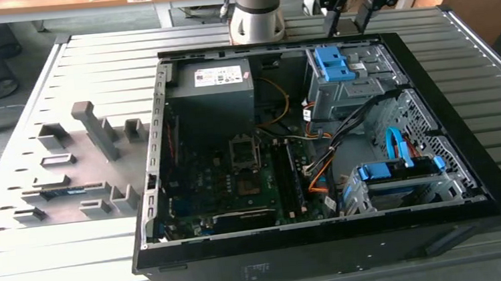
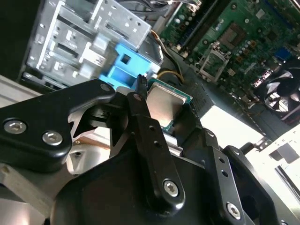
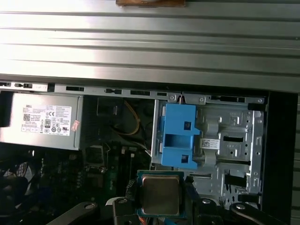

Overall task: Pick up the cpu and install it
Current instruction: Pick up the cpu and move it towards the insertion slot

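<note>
**While I am hanging over the open case: chip in claw**

As I am hovering above the drive-bay end of the tower case (image 1: 468,184), my claw (image 2: 165,107) is gripping the one cpu (image 3: 161,194). It is closed down to the chip's width, with two fingers (image 2: 139,110) pressing on opposite edges. The chip's silver top is facing both wrist cameras, with a green border showing around it.

Hard to see: in the exterior view my arm is running off the upper edge, and I am not making out the chip between the fingertips. The first wrist view is cutting off one edge of the chip. In the second wrist view, my own linkage is covering part of it.

Counts: one cpu, one grey power supply (image 1: 214,83), two blue brackets (image 1: 332,63), and one dark socket frame (image 1: 244,149) on the motherboard (image 2: 243,42), well apart from the chip.

Around: orange and yellow cables (image 1: 274,105) are looping beside the power supply. A fan (image 2: 283,89) is sitting at the board's edge. A grey fixture plate (image 1: 64,162) is lying on the slatted table (image 1: 497,81), at the exterior view's left of the case.
</note>
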Controlling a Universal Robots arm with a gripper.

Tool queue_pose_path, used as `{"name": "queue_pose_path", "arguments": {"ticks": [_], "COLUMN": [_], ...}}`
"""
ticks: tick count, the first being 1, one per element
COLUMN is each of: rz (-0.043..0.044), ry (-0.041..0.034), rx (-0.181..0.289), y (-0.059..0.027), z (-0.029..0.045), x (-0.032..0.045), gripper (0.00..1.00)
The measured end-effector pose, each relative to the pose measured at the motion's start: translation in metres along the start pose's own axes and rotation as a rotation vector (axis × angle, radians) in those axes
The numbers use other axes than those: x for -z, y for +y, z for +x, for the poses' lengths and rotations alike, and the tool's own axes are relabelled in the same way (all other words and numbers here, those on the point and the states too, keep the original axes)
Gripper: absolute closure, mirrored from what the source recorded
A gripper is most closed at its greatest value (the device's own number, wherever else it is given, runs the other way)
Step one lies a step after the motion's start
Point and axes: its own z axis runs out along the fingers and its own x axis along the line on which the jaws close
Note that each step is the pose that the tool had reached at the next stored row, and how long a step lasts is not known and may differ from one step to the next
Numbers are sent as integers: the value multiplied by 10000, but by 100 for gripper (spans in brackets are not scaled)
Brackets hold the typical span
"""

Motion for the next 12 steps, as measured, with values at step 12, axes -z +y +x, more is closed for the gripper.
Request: {"name": "queue_pose_path", "arguments": {"ticks": [12], "rz": [-1], "ry": [34], "rx": [-2], "y": [-24], "z": [-441], "x": [42], "gripper": [53]}}
